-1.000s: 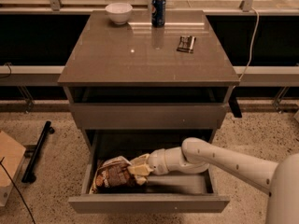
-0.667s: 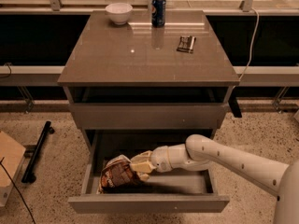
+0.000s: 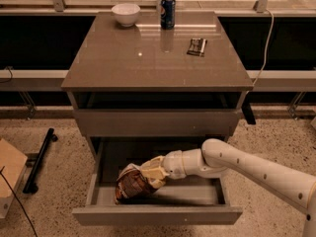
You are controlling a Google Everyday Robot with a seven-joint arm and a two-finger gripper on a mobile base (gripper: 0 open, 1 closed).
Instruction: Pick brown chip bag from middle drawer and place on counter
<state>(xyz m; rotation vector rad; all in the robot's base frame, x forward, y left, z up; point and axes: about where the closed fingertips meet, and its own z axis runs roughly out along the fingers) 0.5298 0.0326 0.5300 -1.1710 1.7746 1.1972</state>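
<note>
pulled off the far side wall, held fast by the look of it

found the end effector [image 3: 152,171] low inside the open middle drawer [image 3: 158,215], closed narrow on the upper corner of the brown chip bag [image 3: 131,187]. against a second earlier, noted the bag drawn away from the side wall opposite the arm and carried toward the drawer's middle. noted the end effector and the arm's elbow pulled back the same way and slightly up. read that as a sound grasp: moved together, no slip visible. could not confirm any lift off the drawer floor; saw the bag tilted, its bottom down near the front wall. left the lift out of the drawer and the carry up to the worktop [image 3: 148,58] still to do. spotted bare surface there in front of the white bowl [image 3: 125,14], the blue can [image 3: 168,12] and the small dark wrapper [image 3: 197,46]. judged the upper drawer front [image 3: 153,122], overhanging the back of the open drawer, the likeliest snag for a crinkly bag on the way up.
</note>
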